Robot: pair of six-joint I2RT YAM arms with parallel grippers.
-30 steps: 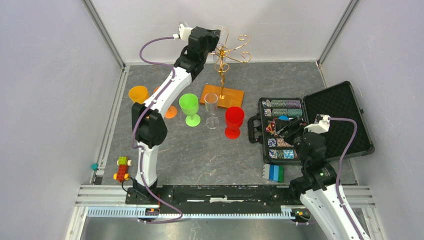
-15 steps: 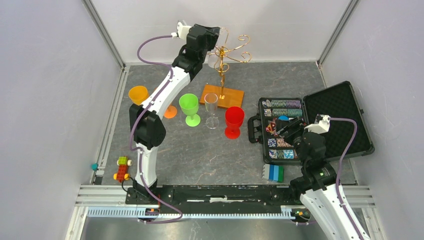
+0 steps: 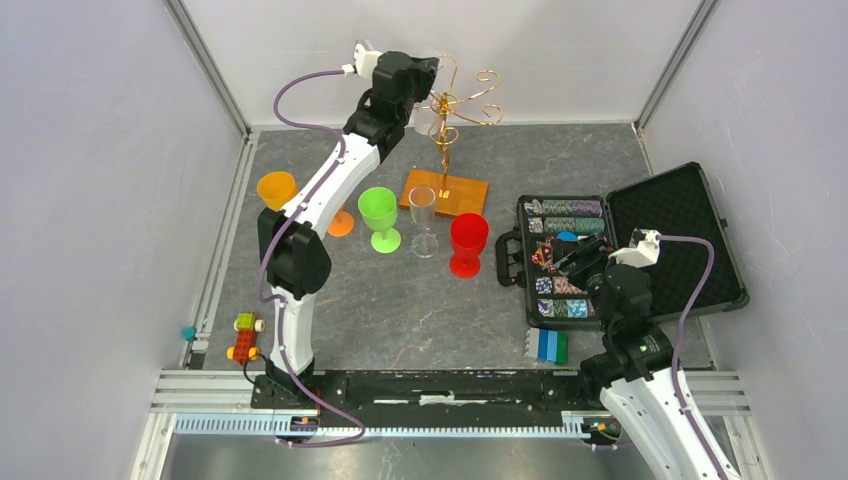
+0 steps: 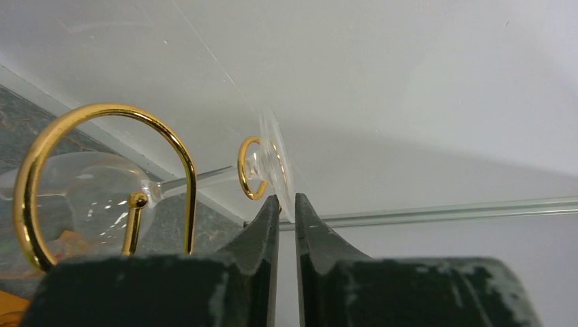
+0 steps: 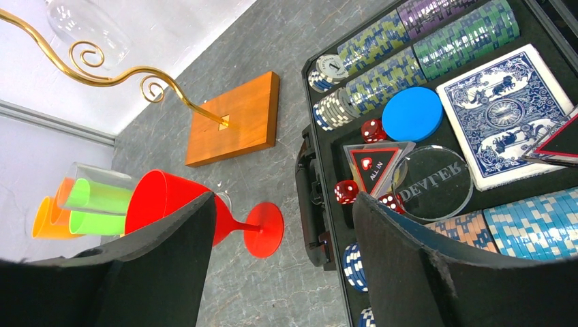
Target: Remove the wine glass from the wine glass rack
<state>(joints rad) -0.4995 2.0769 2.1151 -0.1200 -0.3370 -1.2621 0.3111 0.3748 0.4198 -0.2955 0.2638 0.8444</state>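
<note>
The wine glass rack [image 3: 443,150] is a thin gold stand with scroll arms on an orange-brown base [image 3: 445,192] at the back of the table. A clear wine glass [image 4: 82,197] hangs upside down from a scroll arm, its stem through a gold hook [image 4: 247,170]. My left gripper [image 4: 286,204] is up at the rack's top [image 3: 432,68], its jaws shut on the rim of the glass's clear foot [image 4: 276,160]. My right gripper [image 5: 283,204] is open and empty, hovering over the poker case [image 3: 565,262]. The rack also shows in the right wrist view [image 5: 232,119].
A green goblet [image 3: 379,215], a clear glass [image 3: 423,218], a red goblet [image 3: 467,240] and an orange goblet [image 3: 277,188] stand in front of the rack. An open black poker case [image 3: 620,240] lies at the right. A brick toy car [image 3: 243,335] and a blue block [image 3: 551,345] sit near the front.
My left gripper has shifted slightly left and back at the rack's top. The right arm has not moved.
</note>
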